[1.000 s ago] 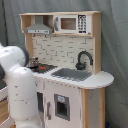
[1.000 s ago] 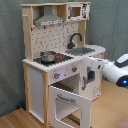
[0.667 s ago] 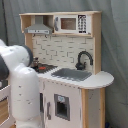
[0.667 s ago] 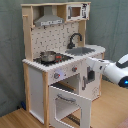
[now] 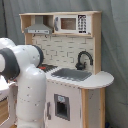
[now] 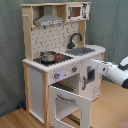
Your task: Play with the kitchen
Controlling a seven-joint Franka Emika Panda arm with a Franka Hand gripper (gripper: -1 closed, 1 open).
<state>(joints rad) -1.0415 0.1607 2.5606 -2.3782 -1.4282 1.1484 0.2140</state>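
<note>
The kitchen (image 5: 75,50) is a white and pale wood toy with a black faucet (image 5: 83,59), a sink (image 5: 73,75), a hood (image 5: 39,28) and a small microwave (image 5: 68,23). In the second exterior view the kitchen (image 6: 40,75) has its oven door (image 6: 67,104) hanging open, and a small pot (image 6: 48,56) sits on the stovetop. My gripper (image 6: 94,68) is at the kitchen's front, against the cabinet door (image 6: 90,76) under the sink (image 6: 82,50). In the first exterior view my own white arm (image 5: 25,75) hides the gripper.
A grey curtain (image 6: 112,22) hangs behind the kitchen. The floor (image 6: 107,107) is pale wood. In the first exterior view my arm fills the left foreground and covers the kitchen's left part, stovetop included.
My arm has moved back from the kitchen's front. In the first exterior view it now covers more of the kitchen's left; in the second exterior view it is slightly further right.
</note>
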